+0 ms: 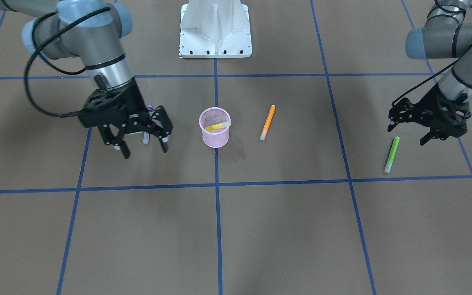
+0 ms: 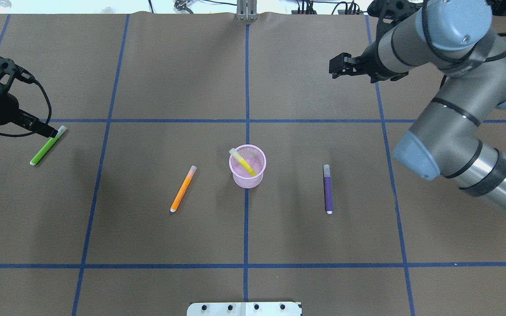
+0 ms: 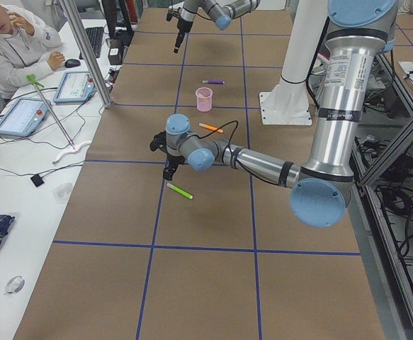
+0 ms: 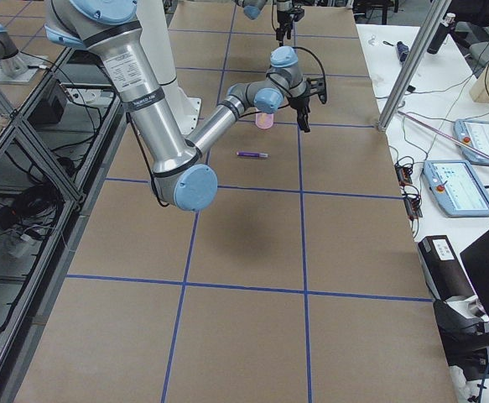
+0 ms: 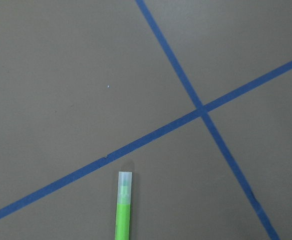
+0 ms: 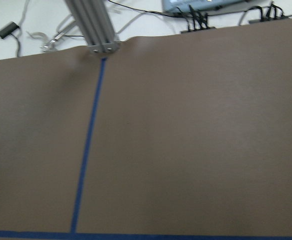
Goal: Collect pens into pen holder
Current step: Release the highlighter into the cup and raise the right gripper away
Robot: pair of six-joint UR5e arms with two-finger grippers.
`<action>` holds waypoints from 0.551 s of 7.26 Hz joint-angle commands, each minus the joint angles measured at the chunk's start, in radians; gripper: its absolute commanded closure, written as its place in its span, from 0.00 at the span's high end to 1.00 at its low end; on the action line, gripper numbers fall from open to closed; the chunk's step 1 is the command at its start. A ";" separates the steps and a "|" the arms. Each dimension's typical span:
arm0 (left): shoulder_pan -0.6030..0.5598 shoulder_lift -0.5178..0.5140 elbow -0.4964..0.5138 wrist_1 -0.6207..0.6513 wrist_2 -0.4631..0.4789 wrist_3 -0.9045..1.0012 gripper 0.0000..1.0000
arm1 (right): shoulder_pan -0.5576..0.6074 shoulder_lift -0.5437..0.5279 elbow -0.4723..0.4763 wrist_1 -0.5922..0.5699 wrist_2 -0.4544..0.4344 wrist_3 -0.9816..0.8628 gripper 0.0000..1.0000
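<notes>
I count four pens, one pen holder [image 2: 247, 181] and my two pincers. The yellow pen [image 2: 244, 162] leans inside the pink cup at the middle of the table [image 2: 147, 241]. The orange pen [image 2: 183, 188], purple pen [image 2: 327, 189] and green pen [image 2: 48, 145] lie flat, each apart from the cup. The overhead view shows the purple pen whole, while the front view hides most of it behind my right pincer [image 1: 146, 151]. That pincer hangs raised off the table with its fingers spread and nothing between them. My left pincer [image 1: 406, 135] is also spread and empty, with the green pen's capped end just beside its tips. My left wrist camera catches that pale cap and part of the green barrel. My right wrist camera shows bare table and blue tape.
</notes>
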 commanded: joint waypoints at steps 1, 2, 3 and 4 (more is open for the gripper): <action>0.005 -0.064 0.108 -0.017 0.007 0.014 0.74 | 0.176 -0.086 -0.009 -0.034 0.210 -0.239 1.00; 0.005 -0.076 0.136 -0.020 0.007 0.015 0.61 | 0.225 -0.125 -0.012 -0.034 0.229 -0.322 1.00; 0.005 -0.083 0.147 -0.020 0.007 0.015 0.59 | 0.264 -0.148 -0.016 -0.036 0.264 -0.395 1.00; 0.006 -0.081 0.156 -0.022 0.008 0.017 0.58 | 0.288 -0.160 -0.033 -0.036 0.284 -0.424 1.00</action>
